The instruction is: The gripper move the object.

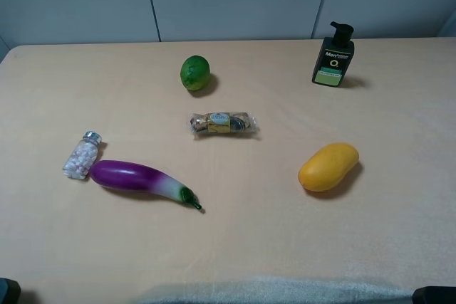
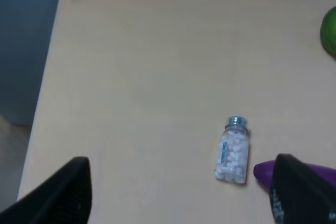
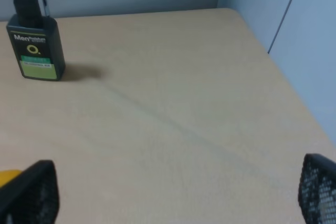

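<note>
1. We see the left gripper (image 2: 178, 192) spread wide, holding and touching nothing.
2. We see the right gripper (image 3: 173, 192) equally spread and empty.
3. We locate the bottle (image 1: 83, 154) lying on the table (image 1: 235, 247), close beside the eggplant (image 1: 139, 177).

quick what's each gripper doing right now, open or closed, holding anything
Left gripper: open, holding nothing; the small bottle lies on the table ahead of it.
Right gripper: open, holding nothing.
</note>
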You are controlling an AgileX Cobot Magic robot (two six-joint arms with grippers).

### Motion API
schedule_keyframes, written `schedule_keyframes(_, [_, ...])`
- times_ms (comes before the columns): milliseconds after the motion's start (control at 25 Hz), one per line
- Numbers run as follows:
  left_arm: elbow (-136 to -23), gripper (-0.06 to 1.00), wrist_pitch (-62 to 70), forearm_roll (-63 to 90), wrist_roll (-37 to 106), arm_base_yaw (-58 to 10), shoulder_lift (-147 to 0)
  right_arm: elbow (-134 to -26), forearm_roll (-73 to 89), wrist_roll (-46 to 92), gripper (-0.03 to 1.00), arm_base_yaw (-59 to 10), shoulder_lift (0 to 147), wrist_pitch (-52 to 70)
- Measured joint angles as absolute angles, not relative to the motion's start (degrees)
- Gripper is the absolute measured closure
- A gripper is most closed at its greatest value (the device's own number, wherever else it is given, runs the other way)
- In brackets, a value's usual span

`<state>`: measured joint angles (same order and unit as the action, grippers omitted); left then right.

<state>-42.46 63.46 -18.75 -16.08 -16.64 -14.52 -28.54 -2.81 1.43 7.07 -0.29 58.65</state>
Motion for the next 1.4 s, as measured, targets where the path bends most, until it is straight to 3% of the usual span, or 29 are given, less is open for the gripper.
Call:
schedule_keyframes(280, [-42.0, 0.18, 64.4, -18.2, -16.1, -15.7, -7.5, -28.5, -2.8, 1.4, 0.27, 7.1, -0.3, 58.7])
schedule_keyframes(640, [-36.8, 0.18, 64.3, -14.5, -13.2, -8.1, -0.3, -28.5, -2.8, 1.4, 0.27, 7.1, -0.3, 58.7])
schedule_keyframes(1080, [-30.7, 0.18, 62.7, -4.9, -5.9, -2.5, 0.5, -28.5, -2.8, 1.4, 0.27, 7.1, -0.3, 58.7])
schedule_keyframes(1400, [-28.5, 0.18, 61.2, -3.7, -3.7, -2.3, 0.5, -28.5, -2.8, 1.4, 0.27, 7.1, -0.3, 58.7])
